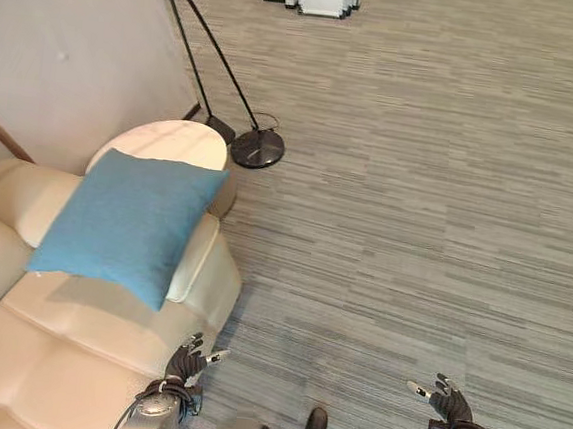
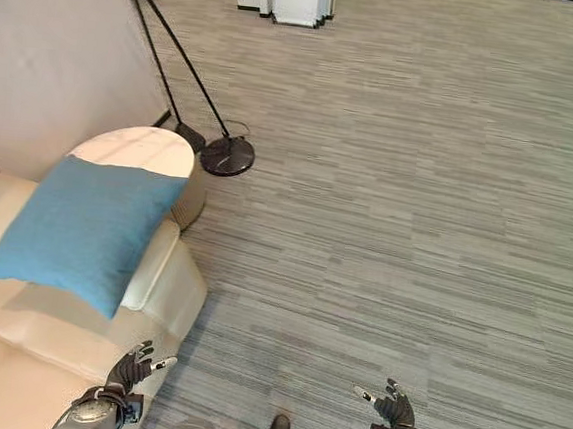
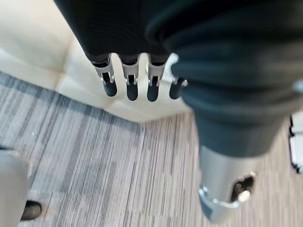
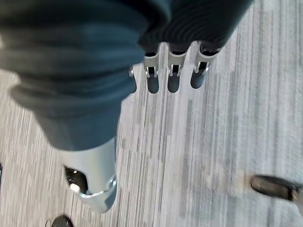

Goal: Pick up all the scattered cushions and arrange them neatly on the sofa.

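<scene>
Step in hand: between pickups, by my reading. Both hands empty; no cushion lies on the visible floor.
Cushions, count: one. Blue cushion (image 1: 127,223) lies tilted across the sofa's right arm, its far corner over the edge of the side table.
Sofa (image 1: 49,349): one, cream leather, at the left; seat near the robot is bare.
Left hand (image 1: 186,363): low at near left, just beside the sofa's front edge, fingers relaxed and slightly spread, holding nothing. Its wrist view shows the straight fingers over the seam where sofa meets carpet.
Right hand (image 1: 443,398): low at near right, over bare carpet (image 1: 418,206), fingers loosely spread, empty.
Side table (image 1: 167,143): one, round, pale top, just beyond the sofa arm.
Floor lamp (image 1: 256,147): one round dark base past the table, two thin dark poles slanting up toward the wall.
Next move, judged: either turn to look for more cushions elsewhere, or reach with the left hand to straighten the blue cushion against the backrest.
</scene>
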{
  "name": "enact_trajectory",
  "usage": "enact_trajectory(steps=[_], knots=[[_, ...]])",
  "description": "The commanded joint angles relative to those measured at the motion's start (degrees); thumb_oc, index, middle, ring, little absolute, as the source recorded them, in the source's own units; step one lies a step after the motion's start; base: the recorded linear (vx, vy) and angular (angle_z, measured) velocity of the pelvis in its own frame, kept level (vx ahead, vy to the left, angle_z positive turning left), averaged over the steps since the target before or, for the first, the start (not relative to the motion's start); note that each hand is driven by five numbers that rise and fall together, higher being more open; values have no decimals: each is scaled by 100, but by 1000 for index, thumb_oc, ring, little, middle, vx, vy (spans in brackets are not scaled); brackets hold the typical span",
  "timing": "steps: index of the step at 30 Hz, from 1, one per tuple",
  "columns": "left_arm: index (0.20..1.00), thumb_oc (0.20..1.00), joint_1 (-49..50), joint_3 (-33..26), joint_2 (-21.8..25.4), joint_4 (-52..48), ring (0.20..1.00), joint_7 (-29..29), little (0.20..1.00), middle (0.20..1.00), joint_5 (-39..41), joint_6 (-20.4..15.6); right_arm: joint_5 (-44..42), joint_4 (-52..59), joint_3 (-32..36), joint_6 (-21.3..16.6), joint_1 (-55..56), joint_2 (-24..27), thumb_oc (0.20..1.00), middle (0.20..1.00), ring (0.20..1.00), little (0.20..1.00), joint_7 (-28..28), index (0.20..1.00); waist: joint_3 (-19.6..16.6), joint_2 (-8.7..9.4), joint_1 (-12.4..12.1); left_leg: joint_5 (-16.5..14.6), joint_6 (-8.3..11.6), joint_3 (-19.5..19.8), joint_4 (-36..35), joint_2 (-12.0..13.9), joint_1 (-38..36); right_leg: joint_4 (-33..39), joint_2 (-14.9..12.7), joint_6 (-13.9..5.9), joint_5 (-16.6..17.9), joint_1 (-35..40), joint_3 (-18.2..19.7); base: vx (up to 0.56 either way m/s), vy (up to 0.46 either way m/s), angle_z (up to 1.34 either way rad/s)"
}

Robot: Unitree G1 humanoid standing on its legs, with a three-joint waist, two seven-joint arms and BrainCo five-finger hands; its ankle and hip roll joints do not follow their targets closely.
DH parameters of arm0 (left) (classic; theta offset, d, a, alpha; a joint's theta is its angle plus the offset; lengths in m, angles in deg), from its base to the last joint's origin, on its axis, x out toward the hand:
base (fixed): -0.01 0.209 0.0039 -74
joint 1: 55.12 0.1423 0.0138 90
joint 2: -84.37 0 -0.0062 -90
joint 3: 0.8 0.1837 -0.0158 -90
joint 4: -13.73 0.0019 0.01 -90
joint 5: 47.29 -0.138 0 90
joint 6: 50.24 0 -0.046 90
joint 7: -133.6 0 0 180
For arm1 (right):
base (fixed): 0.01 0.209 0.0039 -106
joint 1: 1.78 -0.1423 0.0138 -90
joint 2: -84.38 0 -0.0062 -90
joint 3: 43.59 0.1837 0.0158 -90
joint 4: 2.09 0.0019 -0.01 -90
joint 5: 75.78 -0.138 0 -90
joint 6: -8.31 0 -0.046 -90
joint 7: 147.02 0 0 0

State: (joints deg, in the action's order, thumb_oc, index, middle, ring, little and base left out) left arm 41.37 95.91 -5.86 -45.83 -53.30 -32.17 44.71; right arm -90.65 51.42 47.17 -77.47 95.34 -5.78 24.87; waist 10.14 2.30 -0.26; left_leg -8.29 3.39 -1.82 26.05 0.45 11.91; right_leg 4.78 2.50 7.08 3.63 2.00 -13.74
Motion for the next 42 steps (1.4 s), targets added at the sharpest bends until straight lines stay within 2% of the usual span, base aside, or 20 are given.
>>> enact_trajectory(steps=[1, 2, 5, 6, 8, 10, 14, 16, 17, 20, 21, 23, 26, 27, 28, 30, 31, 33, 38, 42], knots=[[1000, 1000, -187, 60, 190, -135, 1000, -66, 1000, 1000, 15, -120, -147, 169, 163, -80, 68, 377, 1000, 1000, 1000, 1000, -61, 1000, 58, -56, 41, 772, -152, -115, -1945, 50, -565, 22, -456, -945, -861, 381, -21, 265, 33, 9], [1000, 1000, -206, 80, 179, -90, 1000, -93, 1000, 1000, -54, -123, -94, 148, 150, -99, 99, 402, 1000, 1000, 1000, 1000, -82, 1000, 27, -105, 101, 1296, -15, -140, -2897, 159, -415, 22, -412, -919, -982, 478, -154, 262, 34, 15], [1000, 1000, -237, 86, 185, -38, 1000, -105, 1000, 1000, -68, -104, -74, 104, 149, -70, 89, 412, 1000, 1000, 1000, 1000, -104, 1000, 9, -130, 132, 1412, 57, -238, -3105, 193, -353, 22, -400, -926, -1025, 601, -206, 279, 89, 29], [1000, 1000, -248, 76, 203, -38, 1000, -112, 1000, 1000, -98, -108, -51, 88, 139, -56, 69, 400, 1000, 1000, 1000, 1000, -106, 1000, -22, -149, 148, 1490, 112, -506, -3105, 267, -270, 22, -400, -942, -1074, 705, -234, 299, 142, 2], [1000, 1000, -239, 63, 206, -44, 1000, -113, 1000, 1000, -108, -115, -44, 87, 125, -49, 61, 399, 1000, 1000, 1000, 1000, -94, 1000, -40, -136, 112, 1498, 148, -650, -3105, 287, -347, 22, -447, -990, -1129, 821, -204, 388, 225, -3], [1000, 1000, -193, 25, 206, -25, 1000, -107, 1000, 1000, -80, -126, 63, 104, 78, -8, 52, 329, 1000, 1000, 1000, 1000, -47, 1000, -178, -142, 95, 1526, 13, -774, -3105, 256, -426, 22, -566, -1086, -1159, 952, -253, 506, 375, 5], [1000, 1000, -159, 34, 249, -22, 1000, -126, 1000, 1000, -55, -113, 68, 90, 22, 16, -29, 202, 1000, 1000, 1000, 1000, -25, 1000, -279, 6, -2, 1227, -133, -776, -2952, 78, -569, -247, -868, -1273, -1116, 990, -176, 372, 300, 5], [1000, 1000, -149, 71, 309, -116, 1000, -137, 1000, 1000, 41, -100, 118, 63, -57, 10, -79, 116, 1000, 1000, 1000, 1000, 15, 1000, -277, 87, -96, 823, -427, -633, -2727, -150, -646, -1598, -1222, -1441, -891, 536, -130, 397, 472, 8], [1000, 1000, -165, 115, 337, -140, 1000, -153, 1000, 1000, 52, -88, 145, 115, -156, 18, -127, 61, 1000, 1000, 1000, 1000, 47, 1000, -174, 92, -72, 687, -611, -544, -2784, -287, -855, -2695, -1413, -1507, -361, 68, 7, 223, 340, 23], [1000, 1000, -159, 135, 347, -165, 1000, -141, 1000, 1000, 52, -80, 193, 156, -234, 23, -157, 28, 1000, 1000, 1000, 1000, 66, 1000, -60, 45, -31, 599, -744, -428, -2934, -398, -1119, -3469, -1531, -1517, -36, -215, 131, 199, 259, 43], [1000, 1000, -185, 158, 349, -174, 1000, -137, 1000, 1000, 57, -84, 233, 158, -291, 28, -163, 18, 1000, 1000, 1000, 1000, 89, 1000, 21, -49, -11, 650, -786, -317, -3105, -357, -1294, -3762, -1341, -1366, -247, -721, 324, 188, 179, 67], [1000, 1000, -206, 175, 331, -165, 1000, -132, 1000, 1000, 90, -92, 235, 143, -314, 35, -171, 22, 1000, 1000, 1000, 1000, 94, 1000, 76, -95, -10, 650, -773, -249, -3105, -328, -1364, -3646, -1201, -1312, -400, -897, 379, 143, 64, 72], [1000, 1000, -247, 160, 322, -162, 1000, -121, 1000, 1000, 196, -104, 202, 107, -310, 58, -158, 21, 1000, 1000, 1000, 1000, 65, 1000, 192, -180, -17, 572, -695, -83, -3099, -234, -1568, -2348, -1039, -1257, -634, -1013, 314, 263, -34, 59], [1000, 1000, -269, 150, 322, -130, 1000, -98, 1000, 1000, 196, -96, 188, 69, -294, 78, -148, 19, 1000, 1000, 1000, 1000, 48, 1000, 225, -169, -1, 502, -625, 13, -3099, -221, -1699, -1086, -883, -1390, -353, -955, 552, 346, -143, 37], [1000, 1000, -285, 131, 332, -102, 1000, -94, 1000, 1000, 168, -93, 188, 61, -268, 74, -129, 14, 1000, 1000, 1000, 1000, 46, 1000, 236, -145, 8, 483, -600, 34, -3101, -222, -1731, -544, -827, -1454, -149, -1025, 784, 257, -120, 28], [1000, 1000, -286, 132, 333, -102, 1000, -94, 1000, 1000, 168, -93, 188, 61, -268, 74, -129, 13, 1000, 1000, 1000, 1000, 46, 1000, 229, -143, -1, 486, -601, 26, -3100, -224, -1723, -511, -825, -1455, -125, -1021, 791, 139, -82, 18], [1000, 1000, -309, 93, 343, -58, 1000, -61, 1000, 1000, 106, -112, 211, 52, -225, 84, -78, 8, 1000, 1000, 1000, 1000, 73, 1000, 239, -84, -5, 415, -532, 124, -3070, -220, -1827, 22, -811, -1595, 75, -1206, 1022, 350, -214, 37], [1000, 1000, -298, 88, 360, -86, 1000, -39, 1000, 1000, 76, -127, 289, 95, -212, 96, -44, 47, 1000, 1000, 1000, 1000, 88, 1000, 208, -70, 22, 294, -460, 305, -3051, -198, -1996, 22, -770, -1626, 147, -1217, 1164, 457, -269, 47], [1000, 1000, -278, 159, 222, -9, 1000, -22, 1000, 1000, 178, -103, 212, 12, -234, 74, -40, 141, 1000, 1000, 1000, 1000, 143, 1000, -49, -82, 131, 293, -263, 642, -2762, 127, -2234, -356, -590, -1333, -31, -913, 1123, 435, -338, 74], [1000, 1000, -361, 254, 197, 57, 1000, -39, 1000, 1000, 288, -72, 23, -39, -242, 4, -96, 296, 1000, 1000, 1000, 1000, 109, 1000, -66, -47, 167, 814, -116, 987, -1895, 258, -1814, -451, -471, -1049, -372, -638, 845, 269, -322, 79]])
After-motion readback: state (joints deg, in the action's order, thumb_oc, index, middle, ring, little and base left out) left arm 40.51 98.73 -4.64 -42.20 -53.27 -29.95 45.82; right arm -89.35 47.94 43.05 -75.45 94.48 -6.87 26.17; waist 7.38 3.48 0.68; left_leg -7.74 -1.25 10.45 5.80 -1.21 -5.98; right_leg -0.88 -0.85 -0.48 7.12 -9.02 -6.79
